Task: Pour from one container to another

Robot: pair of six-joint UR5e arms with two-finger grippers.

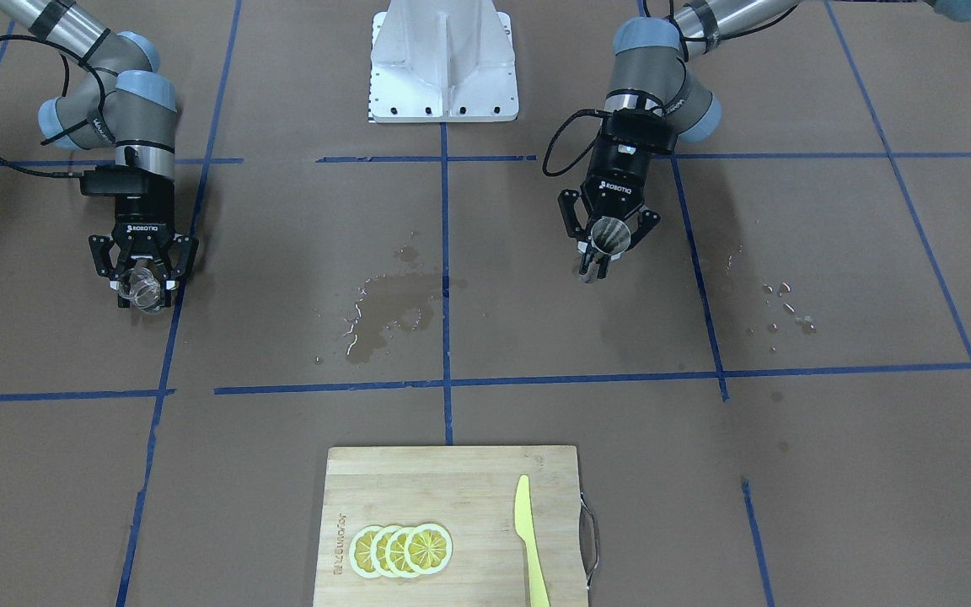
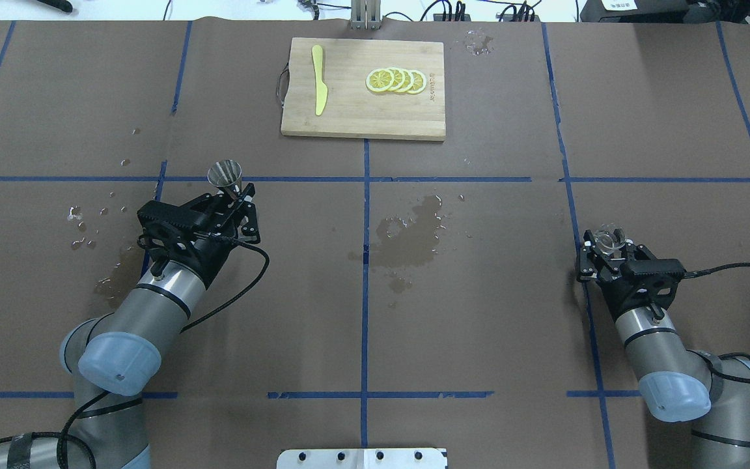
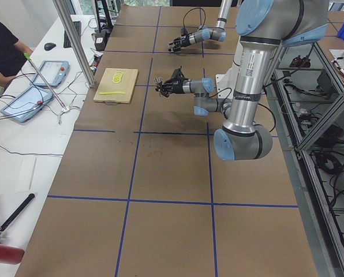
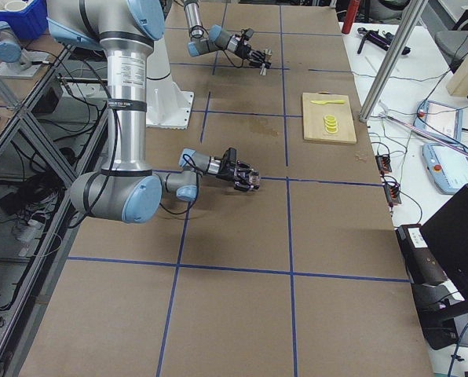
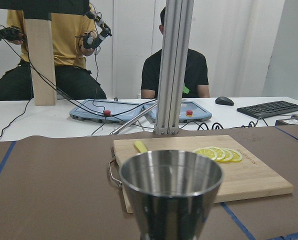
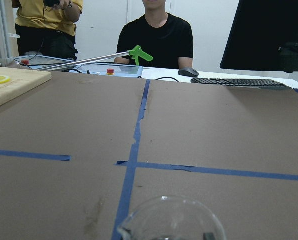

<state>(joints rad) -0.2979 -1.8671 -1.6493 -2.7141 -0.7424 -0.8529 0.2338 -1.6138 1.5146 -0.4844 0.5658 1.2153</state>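
The left gripper [image 2: 232,193] was closed on the narrow waist of a double-ended metal cup [image 2: 224,173], which was held upright with its mouth up on the left half of the table. The right gripper [image 2: 609,249] was closing around a glass cup [image 2: 605,238], well apart on the right half. No view showed whether either cup held liquid.

Handling assessment:
- The metal cup was judged stiff, light and smooth-walled. Its cone shape would tend to slide in a clamp, so the narrow waist was the sound place to hold it.
- The glass cup was judged fragile and slippery. A moderate squeeze low on the wall, below the rim, suited it.
- A wet patch [image 2: 414,234] on the table between the arms suggested that spillage was likely.
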